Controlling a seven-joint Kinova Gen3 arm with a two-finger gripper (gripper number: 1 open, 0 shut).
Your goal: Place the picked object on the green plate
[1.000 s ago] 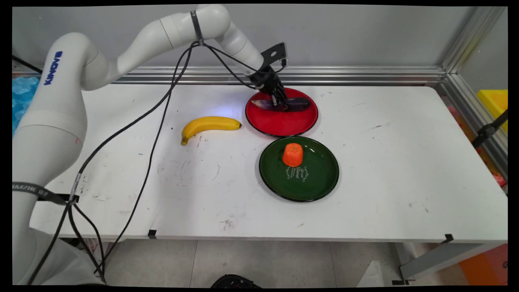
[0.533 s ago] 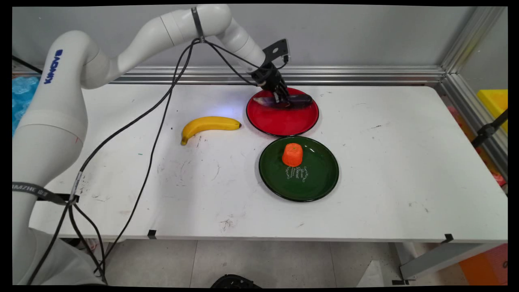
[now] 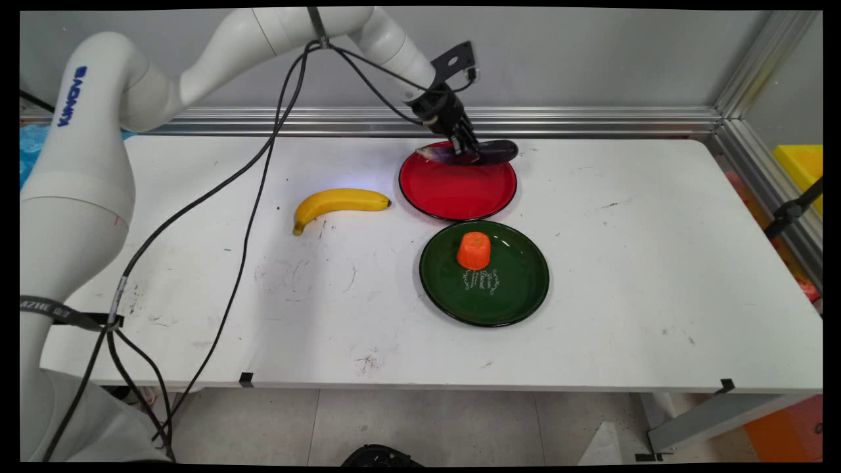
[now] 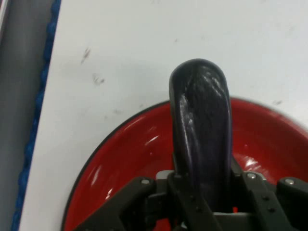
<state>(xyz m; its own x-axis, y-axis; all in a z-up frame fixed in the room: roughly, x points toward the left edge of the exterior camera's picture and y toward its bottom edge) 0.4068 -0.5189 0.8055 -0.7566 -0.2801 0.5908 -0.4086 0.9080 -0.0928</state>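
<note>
My gripper (image 3: 468, 148) is shut on a dark purple eggplant (image 3: 494, 152) and holds it lifted just above the far rim of the red plate (image 3: 456, 190). In the hand view the eggplant (image 4: 202, 125) runs up from between the black fingers (image 4: 166, 192), with the red plate (image 4: 120, 168) beneath it and white table beyond. The eggplant lies roughly level, its pale stem end pointing left.
A green plate (image 3: 506, 289) in front of the red one carries an orange cup-shaped object (image 3: 474, 250). A yellow banana (image 3: 336, 201) lies on the table left of the red plate. Black cables hang from the arm over the table's left part.
The gripper has risen and shifted slightly back and right with the eggplant, which has come up off the red plate's surface.
</note>
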